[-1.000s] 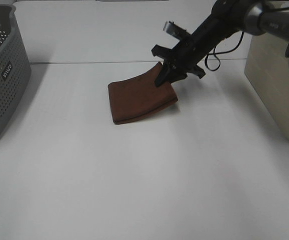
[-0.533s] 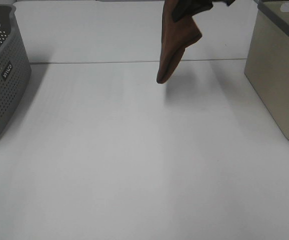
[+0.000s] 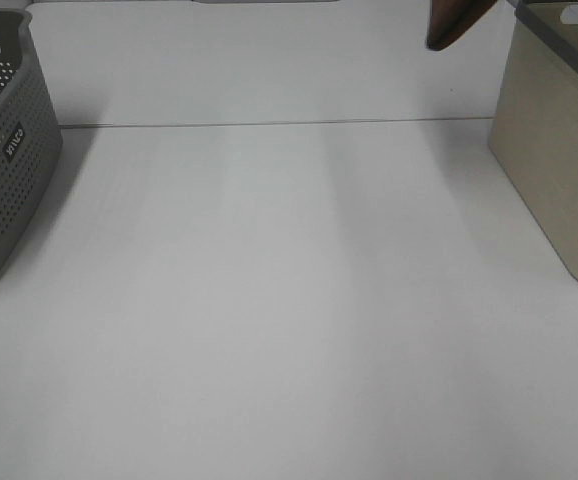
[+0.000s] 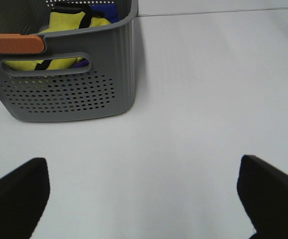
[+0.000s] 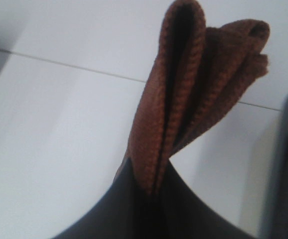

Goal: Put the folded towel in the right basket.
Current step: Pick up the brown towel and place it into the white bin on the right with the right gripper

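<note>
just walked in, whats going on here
The right gripper is shut on the folded towel and holds it up in the air, just beside the right basket. The towel is not in the basket yet. The left gripper is open and empty over the table, near the grey basket.
</note>
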`<state>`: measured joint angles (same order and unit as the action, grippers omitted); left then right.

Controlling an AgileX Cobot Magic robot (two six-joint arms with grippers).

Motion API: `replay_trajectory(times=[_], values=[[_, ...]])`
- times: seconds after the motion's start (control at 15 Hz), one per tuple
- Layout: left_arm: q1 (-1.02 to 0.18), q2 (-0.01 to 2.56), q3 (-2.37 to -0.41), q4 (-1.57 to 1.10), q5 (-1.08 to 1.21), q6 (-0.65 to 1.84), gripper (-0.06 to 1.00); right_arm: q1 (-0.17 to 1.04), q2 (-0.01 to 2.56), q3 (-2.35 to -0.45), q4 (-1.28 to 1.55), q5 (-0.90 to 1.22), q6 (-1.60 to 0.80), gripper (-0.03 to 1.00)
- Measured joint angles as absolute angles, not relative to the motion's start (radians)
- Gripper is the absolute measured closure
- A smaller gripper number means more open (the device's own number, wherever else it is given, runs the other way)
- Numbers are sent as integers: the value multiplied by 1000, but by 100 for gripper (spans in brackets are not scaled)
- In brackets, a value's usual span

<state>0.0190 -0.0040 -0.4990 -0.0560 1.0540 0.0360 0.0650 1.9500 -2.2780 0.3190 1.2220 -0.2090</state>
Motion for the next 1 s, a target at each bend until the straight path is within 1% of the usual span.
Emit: replay_trajectory(times=[0.27,0.33,0.47,0.73,0.8,0.87,0.93,1.0], values=[[19,-4,-499,-56,1054,36,-3,-137,1905,-2278,233,1222,-178,90],[19,-4,-499,-56,1054,36,-3,-164,1905,-2271,215,1222,-164,90],[19,-4,-499,-56,1054,36,-3,-194,1905,-2216,191,1222,-152,90],[19,-4,-499,-56,1054,36,-3,-196,1935,-2099,140,1223,-128,90],[19,-4,-499,-56,1054,36,-3,-196,1946,-2091,137,1223,-121,87],[19,-4,-499,-56,1054,36,-3,-196,1967,-2076,131,1222,-119,83],[19,-4,-499,-56,1054,36,-3,-196,1989,-2067,131,1222,-115,76],[19,-4,-499,-56,1054,36,-3,-196,2006,-2065,121,1222,-98,66]])
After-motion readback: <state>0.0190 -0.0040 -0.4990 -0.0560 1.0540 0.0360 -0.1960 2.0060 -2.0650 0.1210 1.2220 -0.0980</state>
